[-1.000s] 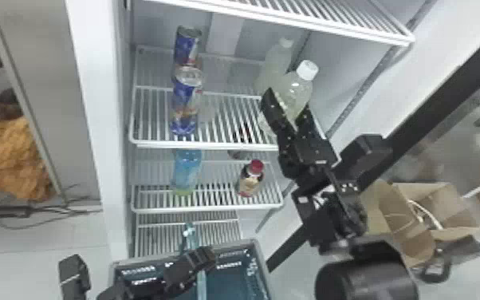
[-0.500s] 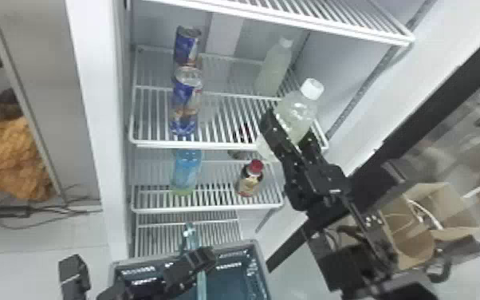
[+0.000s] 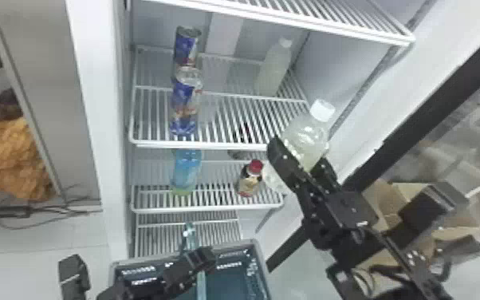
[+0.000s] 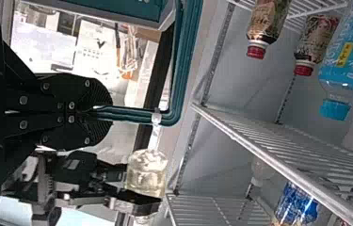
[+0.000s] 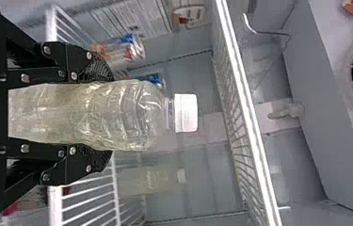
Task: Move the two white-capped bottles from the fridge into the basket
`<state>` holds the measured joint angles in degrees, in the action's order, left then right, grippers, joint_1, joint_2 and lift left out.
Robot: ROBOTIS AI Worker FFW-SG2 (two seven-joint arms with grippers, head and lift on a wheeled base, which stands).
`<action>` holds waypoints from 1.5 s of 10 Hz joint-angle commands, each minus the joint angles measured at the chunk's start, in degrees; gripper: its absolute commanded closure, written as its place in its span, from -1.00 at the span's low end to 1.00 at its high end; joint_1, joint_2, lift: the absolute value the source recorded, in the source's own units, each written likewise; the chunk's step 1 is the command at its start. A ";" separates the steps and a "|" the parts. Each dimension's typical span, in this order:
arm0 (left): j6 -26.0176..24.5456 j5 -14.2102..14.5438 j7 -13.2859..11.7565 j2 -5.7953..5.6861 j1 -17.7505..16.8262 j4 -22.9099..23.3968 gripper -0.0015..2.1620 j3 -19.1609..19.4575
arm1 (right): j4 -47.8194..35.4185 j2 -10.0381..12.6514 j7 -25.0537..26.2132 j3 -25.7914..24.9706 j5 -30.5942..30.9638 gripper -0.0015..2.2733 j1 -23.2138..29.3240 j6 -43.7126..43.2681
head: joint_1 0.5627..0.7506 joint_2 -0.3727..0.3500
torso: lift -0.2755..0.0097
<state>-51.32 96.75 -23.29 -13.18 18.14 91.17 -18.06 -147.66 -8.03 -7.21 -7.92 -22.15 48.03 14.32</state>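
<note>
Open fridge [image 3: 95, 99], basket [image 3: 260, 259] before it.
Left gripper [image 3: 208, 256] pinches the basket's handle [image 4: 129, 114]; right gripper [image 3: 301, 154] holds one white-capped bottle [image 3: 306, 135], tilted, near the shelf's [image 3: 203, 144] front right corner; second bottle [image 3: 274, 72], back right.

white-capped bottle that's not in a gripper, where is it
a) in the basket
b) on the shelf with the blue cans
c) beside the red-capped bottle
b, since the bottle stands on the same shelf as the blue cans, towards the back right.
</note>
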 commanded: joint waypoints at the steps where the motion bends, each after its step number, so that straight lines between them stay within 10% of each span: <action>1: 0.00 -0.09 -0.01 -0.09 0.00 0.03 0.08 0.00 | -4.28 0.39 -0.44 -1.33 -0.70 -0.21 3.86 4.52 | 0.41 -0.94 | 0.93; 8: 0.14 -0.32 -0.01 -0.18 0.14 -0.11 0.08 0.23 | -12.72 0.12 -5.71 -7.05 0.56 -0.21 9.34 31.24 | 0.41 -0.94 | 0.93; 15: -0.28 -0.55 0.17 -0.18 0.00 -0.25 0.08 0.23 | -6.67 -2.07 -9.05 -4.99 1.70 -0.21 0.76 51.35 | 0.41 -0.94 | 0.93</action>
<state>-51.54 96.20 -23.11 -13.34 18.13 90.92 -17.82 -154.78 -9.97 -16.26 -12.91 -20.44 49.42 63.58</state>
